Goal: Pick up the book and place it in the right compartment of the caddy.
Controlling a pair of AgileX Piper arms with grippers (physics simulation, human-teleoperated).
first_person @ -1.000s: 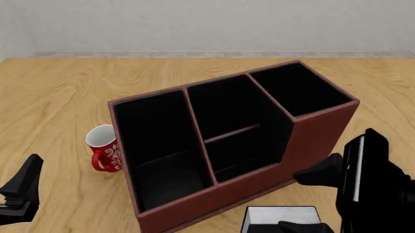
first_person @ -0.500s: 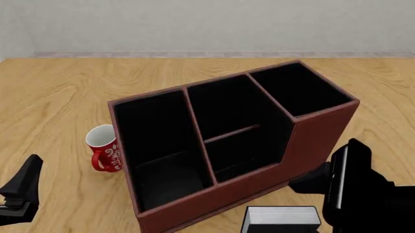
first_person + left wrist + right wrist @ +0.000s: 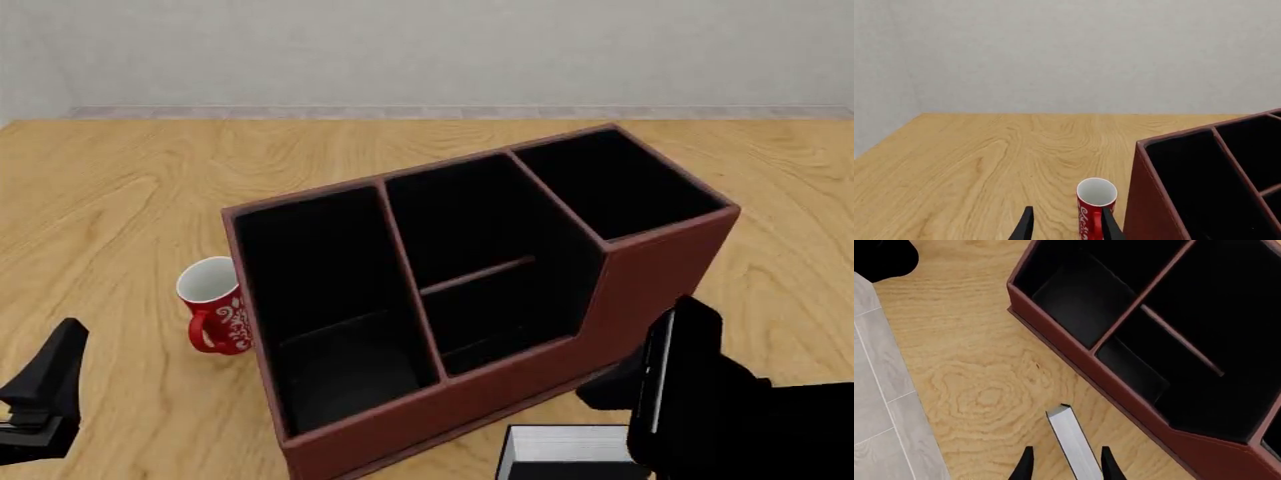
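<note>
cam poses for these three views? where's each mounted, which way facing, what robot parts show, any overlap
Front: fixed above and behind the arms, facing forward and down at the caddy, mug and book; left claw and right arm show.
Left wrist: behind the left claw, facing across the table at the mug and caddy; finger tips show.
Right wrist: behind the right claw, looking down on the book between its open fingers.
Shared: all three see the caddy.

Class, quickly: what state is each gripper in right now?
Left gripper: open, holding nothing.
Right gripper: open, straddling the thin black book, not clamped.
</note>
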